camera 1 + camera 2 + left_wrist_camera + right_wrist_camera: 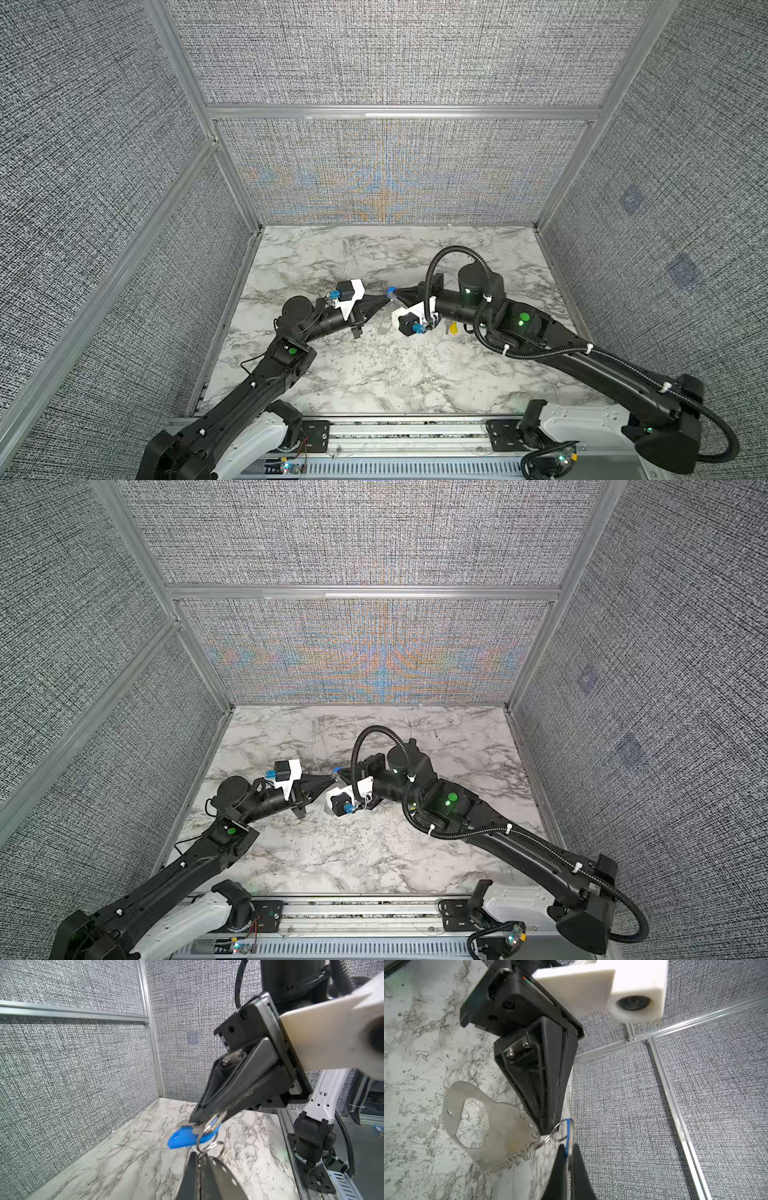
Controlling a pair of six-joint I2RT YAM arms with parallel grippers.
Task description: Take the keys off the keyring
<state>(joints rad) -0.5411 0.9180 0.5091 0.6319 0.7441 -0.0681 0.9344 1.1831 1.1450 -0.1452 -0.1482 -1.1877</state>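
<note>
Keyring [508,1126] — flat grey loop, bumpy edge — dangles off wire rings [550,1136]; left gripper [547,1132] pinches them, right gripper [194,1123] clamps blue key [180,1140]; yellow key [454,328] peeks from under right arm [582,353].

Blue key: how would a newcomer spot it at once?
Above the middle of the white marble-patterned tabletop, two black robot arms meet tip to tip. The small key with a blue plastic head is pinched in the right claw. The blue sets it apart from the silver wire rings and the flat grey metal keyring loop in the left claw.
</note>
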